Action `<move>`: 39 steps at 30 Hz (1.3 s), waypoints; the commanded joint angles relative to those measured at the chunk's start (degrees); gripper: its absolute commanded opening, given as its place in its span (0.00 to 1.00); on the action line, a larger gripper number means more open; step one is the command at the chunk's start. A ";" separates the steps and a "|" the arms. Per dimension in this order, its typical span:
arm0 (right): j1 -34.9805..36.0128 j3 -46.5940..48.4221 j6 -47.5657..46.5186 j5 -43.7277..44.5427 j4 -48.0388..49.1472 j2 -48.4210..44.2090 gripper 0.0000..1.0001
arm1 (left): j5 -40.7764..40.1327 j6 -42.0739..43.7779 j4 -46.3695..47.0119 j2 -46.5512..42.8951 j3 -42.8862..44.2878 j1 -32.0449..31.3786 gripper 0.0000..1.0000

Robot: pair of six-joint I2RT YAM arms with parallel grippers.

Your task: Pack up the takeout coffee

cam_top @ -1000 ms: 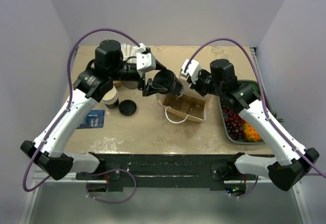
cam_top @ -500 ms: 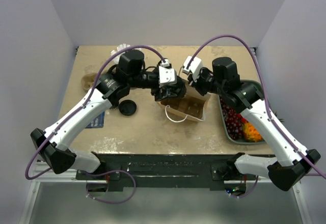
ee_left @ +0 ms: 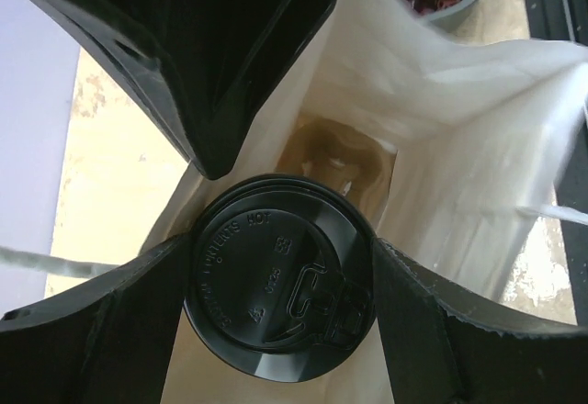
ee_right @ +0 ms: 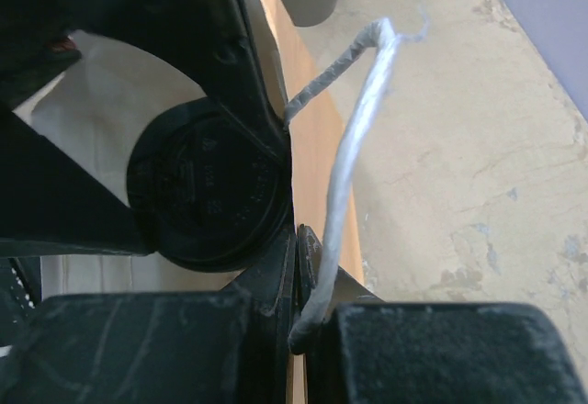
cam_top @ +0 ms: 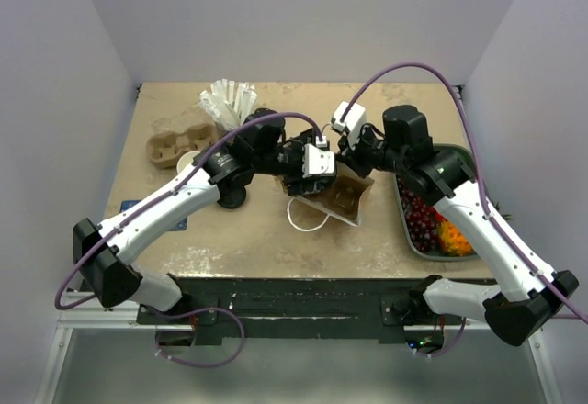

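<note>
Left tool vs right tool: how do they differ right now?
1. The left tool stands wide, clamped around the lidded takeout coffee. The right tool is pinched shut on the rim of the paper bag.
2. The left tool holds its load at the bag's open mouth. The right tool sits at the bag's rim.
Shared: both are working on the same bag.

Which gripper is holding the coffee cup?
The left gripper: it clamps the black-lidded takeout coffee at the mouth of the paper bag. The right gripper only pinches the bag's rim.
</note>
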 commanded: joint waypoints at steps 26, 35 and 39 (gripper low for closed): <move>-0.98 -4.04 9.05 -11.30 1.97 -1.74 0.00 | -3.45 2.10 12.96 0.73 -9.80 -0.08 0.52; -4.67 -1.33 13.81 -4.71 5.13 -0.16 0.00 | -1.69 3.77 11.91 -1.64 -10.86 0.01 0.52; -5.29 -0.70 14.60 -5.15 5.66 0.81 0.00 | -1.34 3.07 13.49 -2.00 -11.47 0.10 0.52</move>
